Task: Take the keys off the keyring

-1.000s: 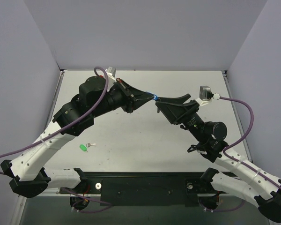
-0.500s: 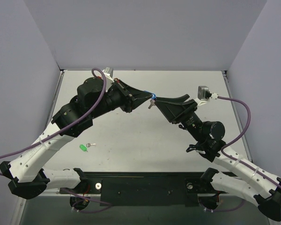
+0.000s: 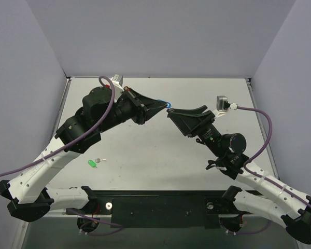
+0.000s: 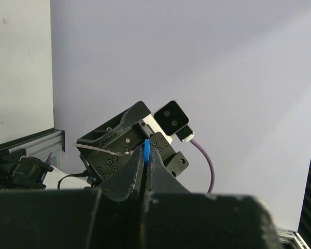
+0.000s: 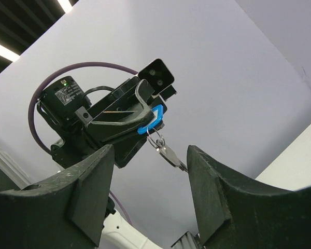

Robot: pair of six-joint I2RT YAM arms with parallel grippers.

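Keys (image 5: pixel 171 155) dangle below the keyring (image 5: pixel 151 120) — right wrist only.

From here I count two grippers, left gripper (image 3: pixel 164 106) and right gripper (image 3: pixel 170 112); two tags, blue tag (image 5: pixel 153 118) and green tag (image 3: pixel 92 163); two keys, hanging key (image 5: pixel 170 154) and lying key (image 3: pixel 100 160); one table (image 3: pixel 160 150).

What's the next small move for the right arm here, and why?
Probably ease the right gripper forward until its open jaws straddle the key, then close. The left gripper is shut on the blue keyring, and the key hangs free from its ring, not yet between the right jaws.
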